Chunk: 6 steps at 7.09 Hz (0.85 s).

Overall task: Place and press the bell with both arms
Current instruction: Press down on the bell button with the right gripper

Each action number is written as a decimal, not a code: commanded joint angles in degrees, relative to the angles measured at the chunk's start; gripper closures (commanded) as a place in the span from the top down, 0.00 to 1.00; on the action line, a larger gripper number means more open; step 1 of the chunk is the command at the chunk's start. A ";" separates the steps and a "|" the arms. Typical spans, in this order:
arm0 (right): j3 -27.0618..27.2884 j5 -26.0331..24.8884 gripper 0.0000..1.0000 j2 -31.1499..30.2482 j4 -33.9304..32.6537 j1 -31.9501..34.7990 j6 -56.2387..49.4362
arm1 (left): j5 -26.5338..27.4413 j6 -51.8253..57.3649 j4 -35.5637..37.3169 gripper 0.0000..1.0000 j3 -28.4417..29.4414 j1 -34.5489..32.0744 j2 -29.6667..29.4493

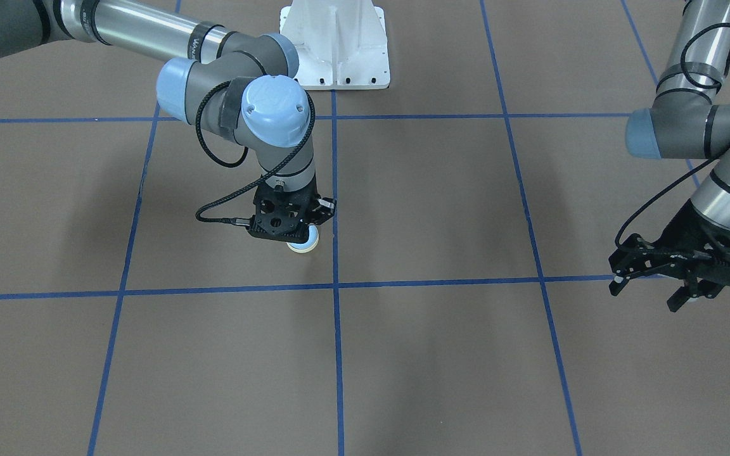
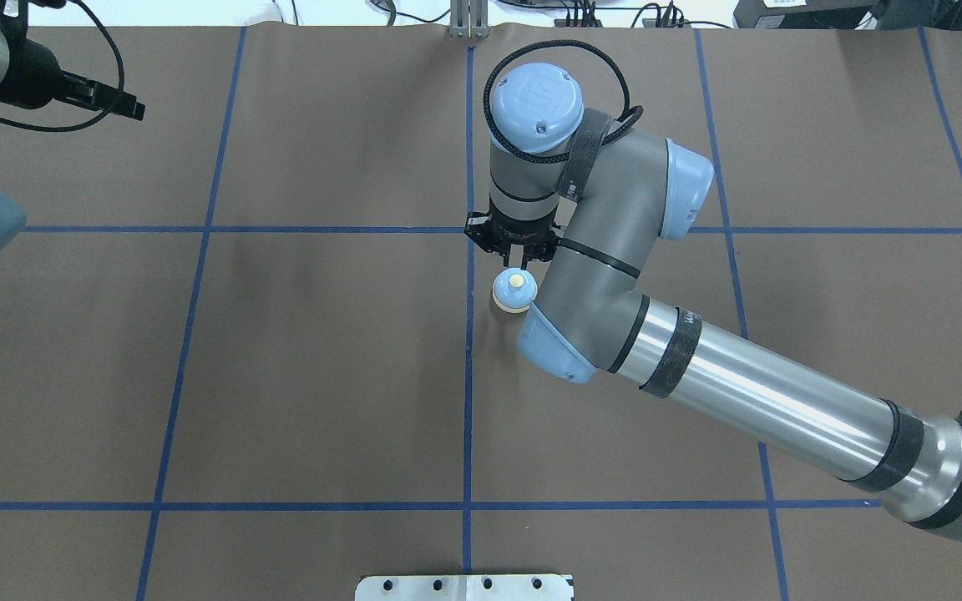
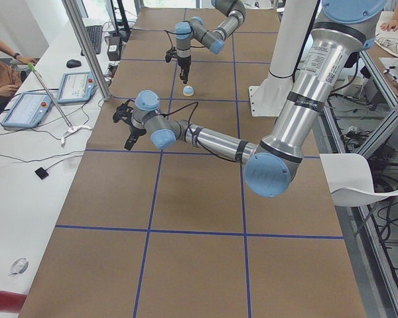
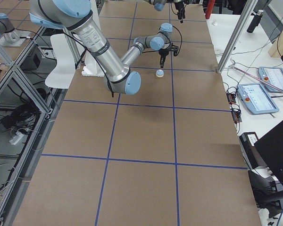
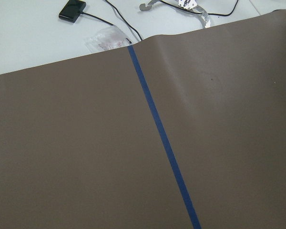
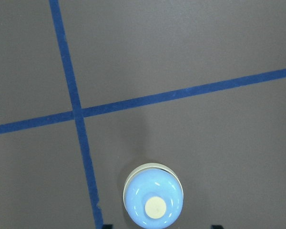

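Observation:
The light-blue bell [image 2: 514,290] with its cream button stands upright on the brown table, just beside a blue tape line near the middle. It also shows in the front view [image 1: 305,244] and in the right wrist view [image 6: 154,202]. My right gripper [image 2: 514,259] hangs straight down a little above the bell, closing and empty. Its fingertips [image 6: 107,225] just show at the lower edge of the wrist view, on either side of the bell and apart from it. My left gripper [image 1: 649,291] is open and empty, held above the table far off to my left.
The white pedestal base [image 1: 336,47] stands at the robot's side of the table. Blue tape lines [image 2: 468,376] divide the brown mat into squares. The left wrist view shows the mat's edge with a small black device [image 5: 71,9] and cables beyond it.

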 commanded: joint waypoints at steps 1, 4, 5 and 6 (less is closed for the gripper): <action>-1.13 -0.01 0.00 -0.26 1.55 -0.11 0.11 | 0.00 0.00 -0.04 0.99 0.00 0.00 -0.01; -2.09 -0.01 0.00 -0.70 1.64 -1.07 -0.15 | 0.00 -0.09 -0.04 0.99 0.00 0.00 -0.09; -2.97 -0.09 0.00 -0.79 1.72 -1.16 -0.15 | 0.00 -0.09 -0.04 0.99 0.00 0.00 -0.09; -2.98 -0.10 0.00 -0.70 1.73 -1.25 -0.15 | 0.00 -0.09 -0.04 0.99 0.00 0.00 -0.01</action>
